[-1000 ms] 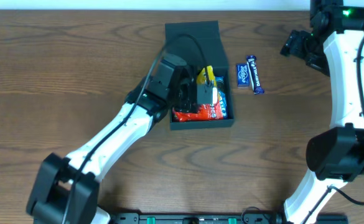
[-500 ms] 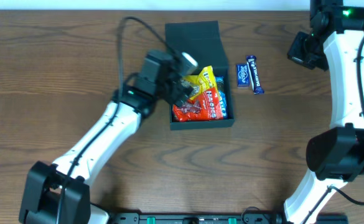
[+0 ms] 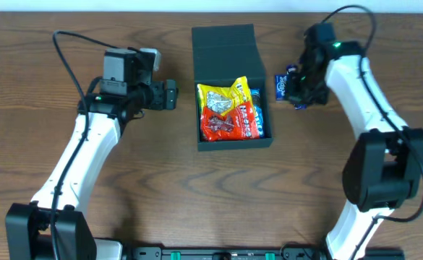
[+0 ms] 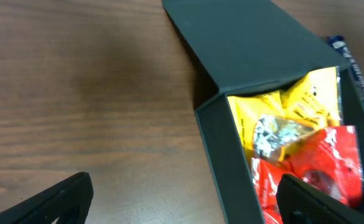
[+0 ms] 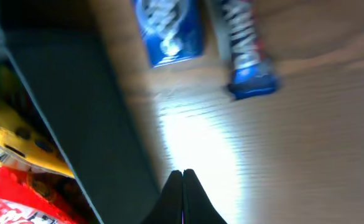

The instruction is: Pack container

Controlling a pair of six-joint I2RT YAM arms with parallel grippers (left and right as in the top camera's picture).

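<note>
My right claw (image 5: 182, 177), pinched together, empty, is nearer; glossy blue wrapped snack bar (image 5: 247, 53) just ahead, long axis far-to-near edge.

A brown wood-grain table under soft indoor light
The table (image 3: 197, 195) fills nearly the whole overhead view, a warm mid-brown surface with darker streaks of grain running left to right. Along the far edge a narrow pale strip (image 3: 160, 6) shows beyond the wood; whether it is wall or floor cannot be told. At the near edge a black rail (image 3: 218, 253) with small green fittings lies across the bottom of the view. Light falls evenly, with only faint shadows on the wood. In the right wrist view the surface looks paler and blurred, and a bright patch of glare (image 5: 197, 134) washes out the grain
</note>
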